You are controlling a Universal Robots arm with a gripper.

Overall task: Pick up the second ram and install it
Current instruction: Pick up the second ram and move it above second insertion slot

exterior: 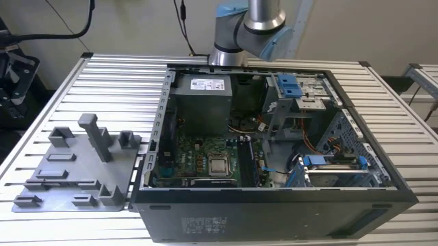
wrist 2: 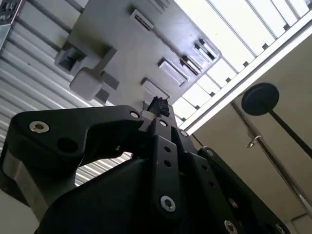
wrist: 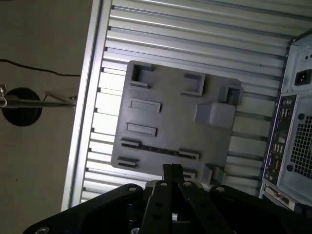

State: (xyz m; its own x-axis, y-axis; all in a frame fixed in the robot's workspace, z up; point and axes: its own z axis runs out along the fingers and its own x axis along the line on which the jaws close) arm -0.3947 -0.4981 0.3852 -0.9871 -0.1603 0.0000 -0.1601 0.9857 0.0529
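Slatted alu table (exterior: 68, 92) | gripper (wrist: 171, 168) closed over grey tray (wrist: 170, 117) | PSU label (exterior: 207, 83) illegible

Straight ahead of the fingers (wrist: 168, 171) the fixture plate (wrist: 170, 122) lies flat on the desk (wrist: 195, 44). The second ram (wrist: 156, 149) sits on edge in a slot along the plate's side nearest the fingertips. A post (wrist: 217, 114) stands on the plate farther ahead of the fingers, towards the computer case (wrist: 297, 122), which stands on the desk just beside the plate, on the exterior view's right.
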